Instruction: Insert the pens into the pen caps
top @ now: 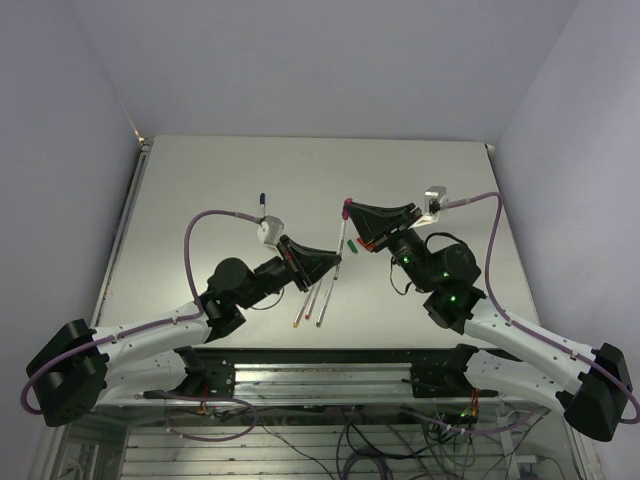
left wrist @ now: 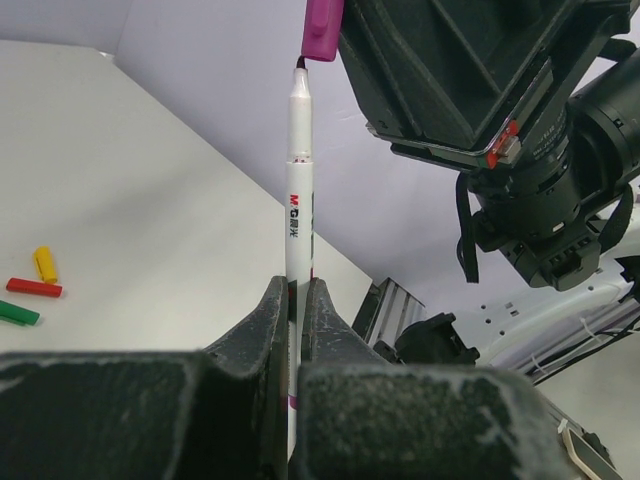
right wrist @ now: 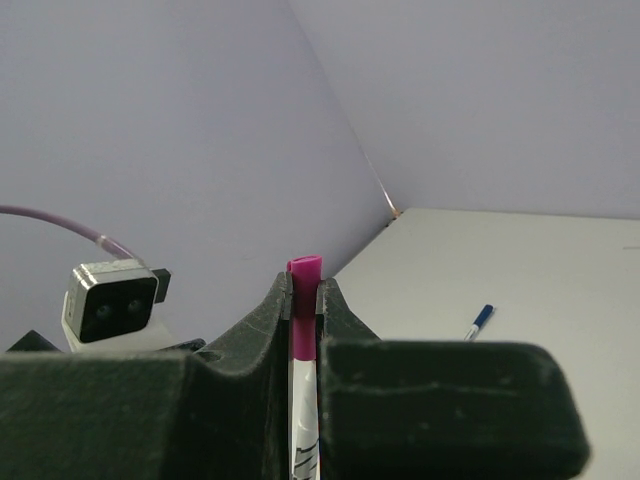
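White plastic stick pen [left wrist: 297,200] hangs above the middle of the pale grey table [top: 200,180], its long axis running almost straight away from the arm bases. Its dark tip points at the far edge and just meets the open mouth of the stubby magenta-purple cap [left wrist: 322,28], not seated. The left gripper [left wrist: 296,300] pinches the barrel's lower part tightly. The right gripper [right wrist: 303,287] is clamped on the cap. Three more pale pens [top: 311,300] lie just nearer the bases. A blue-ended pen [right wrist: 480,322] lies farther out.

My gripper [right wrist: 303,298] pinches the magenta cap [right wrist: 304,268], a white pen [right wrist: 304,425] just beneath it; a blue-ended pen [right wrist: 480,322] lies apart on the table [right wrist: 540,270].
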You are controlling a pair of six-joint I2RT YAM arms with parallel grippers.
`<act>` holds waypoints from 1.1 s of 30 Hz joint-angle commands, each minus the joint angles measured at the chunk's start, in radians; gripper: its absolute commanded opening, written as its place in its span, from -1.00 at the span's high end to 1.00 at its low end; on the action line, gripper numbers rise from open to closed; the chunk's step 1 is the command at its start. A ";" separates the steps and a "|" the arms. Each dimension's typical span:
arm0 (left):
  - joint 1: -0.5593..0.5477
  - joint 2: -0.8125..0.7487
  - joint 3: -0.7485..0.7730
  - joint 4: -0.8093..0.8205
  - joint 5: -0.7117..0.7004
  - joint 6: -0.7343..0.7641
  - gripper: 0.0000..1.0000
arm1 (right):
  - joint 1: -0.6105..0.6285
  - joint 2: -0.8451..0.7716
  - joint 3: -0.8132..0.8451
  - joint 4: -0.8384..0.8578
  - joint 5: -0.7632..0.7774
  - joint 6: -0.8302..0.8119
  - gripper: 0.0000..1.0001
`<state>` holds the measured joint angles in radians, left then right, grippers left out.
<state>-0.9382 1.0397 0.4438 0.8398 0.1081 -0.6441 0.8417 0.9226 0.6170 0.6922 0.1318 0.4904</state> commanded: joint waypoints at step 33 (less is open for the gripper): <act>-0.008 -0.066 -0.011 -0.013 -0.032 0.021 0.86 | 0.008 0.020 0.035 -0.027 0.002 -0.013 1.00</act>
<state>-0.9394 0.9890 0.4320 0.7986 0.0967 -0.6361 0.8448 0.9360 0.6411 0.6586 0.1474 0.4549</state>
